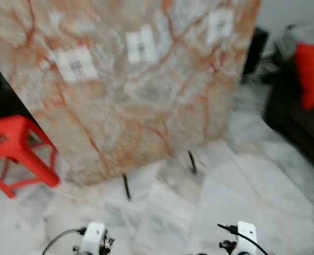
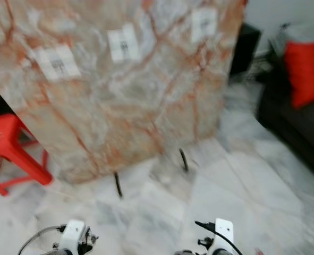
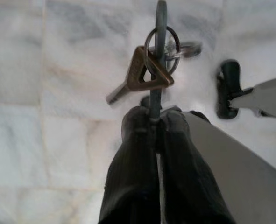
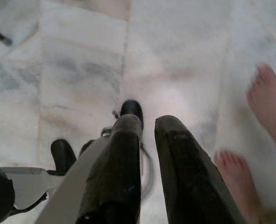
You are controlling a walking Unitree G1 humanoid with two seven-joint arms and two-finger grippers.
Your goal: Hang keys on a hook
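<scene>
My left gripper (image 3: 155,117) hangs low over the floor, shut on a thin dark loop. From that loop hang a key ring and a bronze key (image 3: 145,74), the keys. Ahead stands a tall marble-patterned board (image 1: 146,106) on thin black legs, blurred. It bears three white hook plates: left (image 1: 76,64), middle (image 1: 141,46), right (image 1: 219,25). The hooks themselves are too blurred to make out. My right gripper (image 4: 147,123) also hangs low, its fingers a narrow gap apart with nothing between them. Both wrists (image 1: 94,239) (image 1: 246,238) show at the bottom of the eye views.
A red plastic stool (image 1: 13,141) stands left of the board. A dark sofa with a red cushion (image 1: 312,74) is on the right. A person's bare feet (image 4: 268,100) stand on the marble floor (image 1: 242,180) close to my right side.
</scene>
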